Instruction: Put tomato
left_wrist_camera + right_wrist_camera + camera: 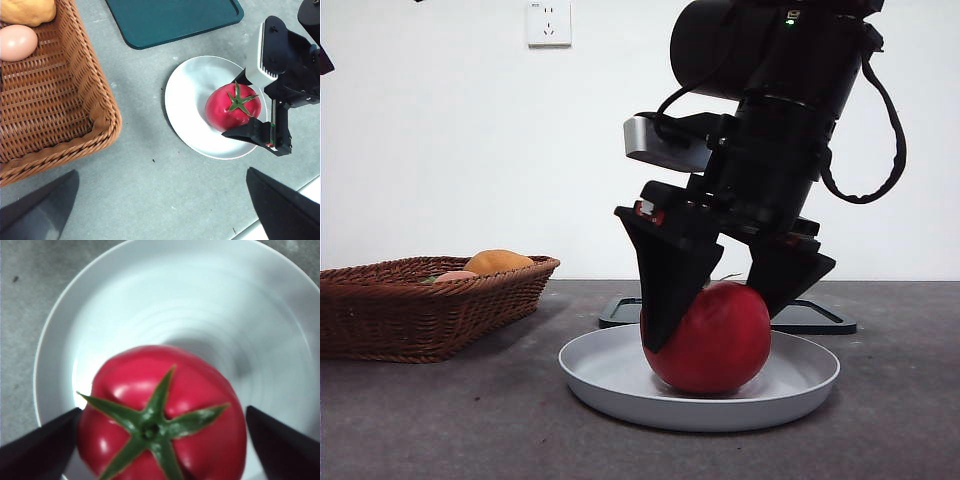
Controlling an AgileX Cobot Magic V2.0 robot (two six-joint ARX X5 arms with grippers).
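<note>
front view: tomato (715,340) seemingly between right gripper (725,300) jaws

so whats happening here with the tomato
The right gripper is down over the tomato, which sits on the white plate, one jaw on either side of it. The left gripper waits higher up, open, over the table near the wicker basket holding two other foods.

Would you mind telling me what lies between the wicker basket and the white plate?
Only bare grey table lies between the basket and the plate; the left wrist view shows it best.
</note>
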